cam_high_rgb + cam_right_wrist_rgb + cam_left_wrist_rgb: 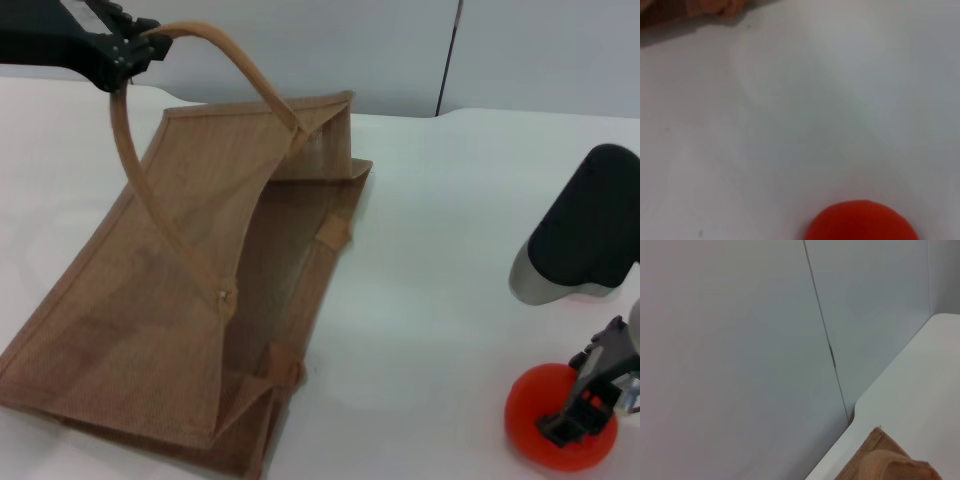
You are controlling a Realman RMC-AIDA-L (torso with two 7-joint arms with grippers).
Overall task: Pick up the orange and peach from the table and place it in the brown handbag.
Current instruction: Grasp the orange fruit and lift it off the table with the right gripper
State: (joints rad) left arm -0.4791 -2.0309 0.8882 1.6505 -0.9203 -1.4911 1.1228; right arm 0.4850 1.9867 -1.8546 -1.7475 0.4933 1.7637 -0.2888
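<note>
Head view: bag [190, 300] lies left of centre, long axis running 7 to 1 o'clock, mouth facing 4 o'clock. Bare table [430, 300] stretches between bag and orange [560, 420] at 4 o'clock near front edge. Left gripper [125, 55] at 11 o'clock, pinched on handle [150, 190], lifting upper wall. Right gripper [590, 395] over orange, fingers straddling it; grip cannot tell.

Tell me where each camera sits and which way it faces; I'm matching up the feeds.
Head: looks forward and down at the table; left gripper lifts the brown handbag handle, right gripper is at the orange.
Left wrist: faces the wall; handbag corner; no fingers show.
Right wrist: looks at the orange; no fingers.
Shared: orange, handbag.
</note>
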